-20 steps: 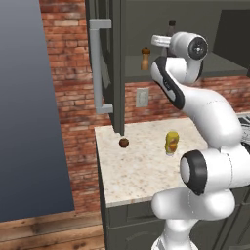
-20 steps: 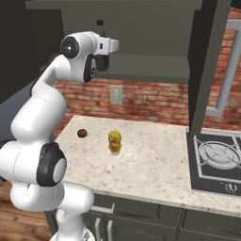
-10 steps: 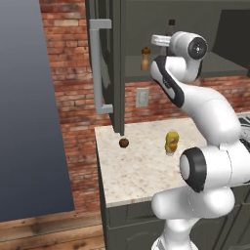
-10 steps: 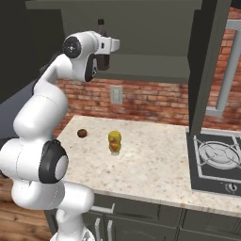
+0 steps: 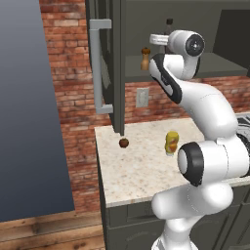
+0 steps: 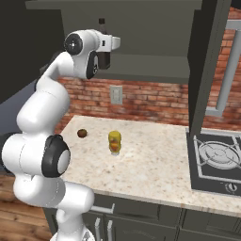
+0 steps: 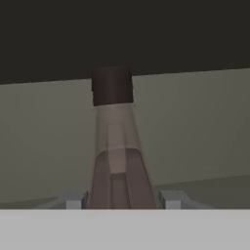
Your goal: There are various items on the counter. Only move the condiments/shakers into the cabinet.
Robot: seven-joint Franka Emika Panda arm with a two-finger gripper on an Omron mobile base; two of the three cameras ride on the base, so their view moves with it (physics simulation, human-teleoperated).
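Reaching up into the open cabinet [image 5: 105, 73], the gripper [image 7: 119, 199] is clamped around a tall slim bottle [image 7: 114, 146] with translucent glass and a dark cap, above the shelf [image 5: 215, 68]. From the left base camera a turned wooden shaker [image 5: 145, 59] stands on that shelf, left of the hand. Down on the speckled beige worktop [image 6: 155, 169] the yellow squeeze bottle [image 6: 114, 141] stands upright, a round brown ball [image 6: 82, 133] well to its left. Red brick backs the worktop; the right base camera catches a stove [image 6: 216, 162] at the right.
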